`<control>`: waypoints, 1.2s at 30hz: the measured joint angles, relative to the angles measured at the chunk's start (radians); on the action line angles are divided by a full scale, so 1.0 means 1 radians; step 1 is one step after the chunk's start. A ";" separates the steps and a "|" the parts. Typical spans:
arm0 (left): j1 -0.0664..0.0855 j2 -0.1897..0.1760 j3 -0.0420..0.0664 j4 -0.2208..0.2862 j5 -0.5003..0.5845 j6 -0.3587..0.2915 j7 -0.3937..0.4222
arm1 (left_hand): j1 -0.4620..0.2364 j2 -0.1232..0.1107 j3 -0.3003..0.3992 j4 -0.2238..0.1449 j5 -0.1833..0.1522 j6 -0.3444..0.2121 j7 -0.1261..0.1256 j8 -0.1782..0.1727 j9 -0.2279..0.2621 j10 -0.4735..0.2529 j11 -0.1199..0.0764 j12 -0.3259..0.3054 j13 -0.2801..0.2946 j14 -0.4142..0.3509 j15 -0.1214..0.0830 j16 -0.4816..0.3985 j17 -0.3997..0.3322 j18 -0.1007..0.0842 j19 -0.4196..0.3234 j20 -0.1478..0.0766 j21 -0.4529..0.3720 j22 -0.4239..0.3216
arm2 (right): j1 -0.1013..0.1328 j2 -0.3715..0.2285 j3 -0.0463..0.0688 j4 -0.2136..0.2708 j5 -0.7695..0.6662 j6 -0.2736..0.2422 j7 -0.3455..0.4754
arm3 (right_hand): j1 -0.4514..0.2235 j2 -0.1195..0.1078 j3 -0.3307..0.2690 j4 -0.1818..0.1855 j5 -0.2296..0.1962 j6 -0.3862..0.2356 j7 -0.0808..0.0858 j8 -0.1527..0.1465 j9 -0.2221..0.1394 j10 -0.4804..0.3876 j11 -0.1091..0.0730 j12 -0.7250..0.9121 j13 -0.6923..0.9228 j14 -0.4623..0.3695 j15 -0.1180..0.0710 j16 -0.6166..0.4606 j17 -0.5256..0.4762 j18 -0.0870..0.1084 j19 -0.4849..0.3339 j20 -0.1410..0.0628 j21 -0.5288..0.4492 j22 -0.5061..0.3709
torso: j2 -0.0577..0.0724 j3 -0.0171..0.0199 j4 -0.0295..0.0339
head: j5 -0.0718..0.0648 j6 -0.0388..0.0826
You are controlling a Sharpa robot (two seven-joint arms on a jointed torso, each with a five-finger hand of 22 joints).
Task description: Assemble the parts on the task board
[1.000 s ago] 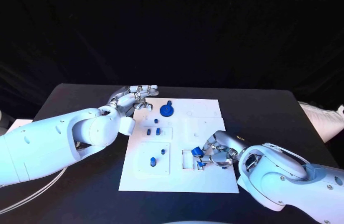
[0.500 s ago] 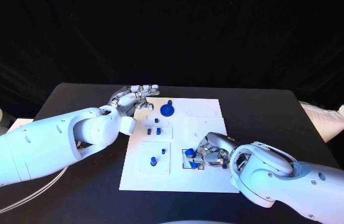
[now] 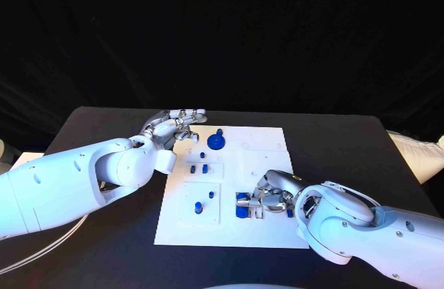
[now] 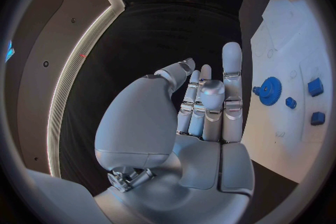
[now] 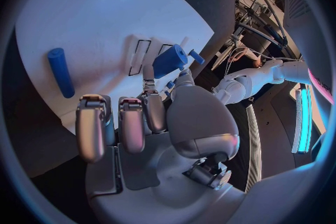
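The white task board [image 3: 264, 157] lies mid-table. My right hand [image 3: 271, 198] is low over its near right part and pinches a blue block [image 3: 243, 207] between thumb and a finger, right at the rectangular slots [image 5: 139, 56]. The block [image 5: 170, 60] is a plain cylinder. A blue rod [image 5: 61, 71] lies flat on the board beside my fingers. My left hand [image 3: 176, 124] hovers at the board's far left corner, fingers up and apart from the thumb, holding nothing. Next to it a blue gear [image 3: 215, 140] stands on the board; the gear [image 4: 268, 90] is a little beyond my left fingertips.
Small blue pieces sit in the board's left recesses: a pair [image 3: 197, 169], one peg [image 3: 202, 155] and two [image 3: 198, 207] nearer me. The black table [image 3: 351, 141] spreads around the board, with bare room on its right side.
My right hand has moved a little left with the blue block, keeping it over the slots. The left hand has stayed put.
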 measured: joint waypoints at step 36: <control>0.000 -0.003 0.000 0.000 0.000 0.003 -0.002 | 0.000 0.000 -0.003 -0.003 0.000 0.000 0.000 0.004 0.000 0.000 0.000 0.000 0.000 -0.004 -0.004 0.000 -0.001 0.000 0.000 0.000 0.000 -0.001 | 0.006 -0.130 0.003 0.072 -0.030 -0.044 0.033 | 0.209 -0.010 0.110 -0.079 0.093 -0.063 0.027 -0.038 0.024 0.001 0.007 -0.037 0.122 0.000 0.008 0.000 0.000 0.000 0.004 -0.003 0.000 0.001 | -0.001 0.0006 -0.0024 | -0.018 0.007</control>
